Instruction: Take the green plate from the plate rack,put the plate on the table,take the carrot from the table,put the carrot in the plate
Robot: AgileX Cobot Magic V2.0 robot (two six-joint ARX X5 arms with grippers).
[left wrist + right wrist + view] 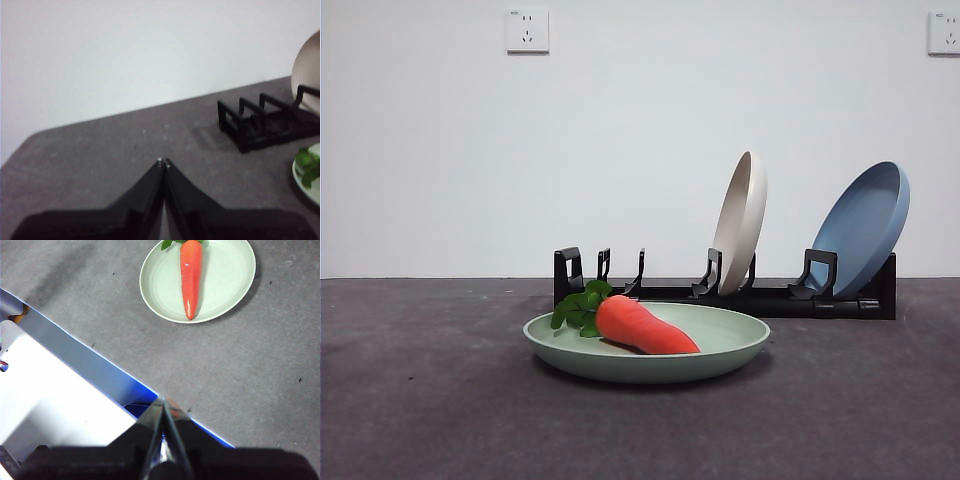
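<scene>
Carrot on plate, both grippers closed and clear

Jaws first: my left gripper has its two black jaws pressed tip to tip, gripping nothing, above bare table with the near end of the rack ahead of it. My right gripper is likewise pinched closed and empty, held high over the table's edge, well apart from the plate.

Outward from there I count one bright orange tapered toy carrot with a tuft of dark green leaves, lying flat inside one round, shallow, pale mint-green plate. That plate sits flat on the dark grey, mottled matte table, just in front of one long, low black plate rack with upright curved prongs.

Two plates stand in the rack: one cream-white plate, nearly upright near the middle, and one blue plate, leaning at the far end. The slots at the other end, behind the carrot's leaves, hold nothing.

Two white wall sockets show on the pale wall behind.

Open tabletop stretches to either side of the green plate and in front of it. From my right wrist, the table's edge runs diagonally beneath my jaws, with a blue-and-white surface beyond it.
</scene>
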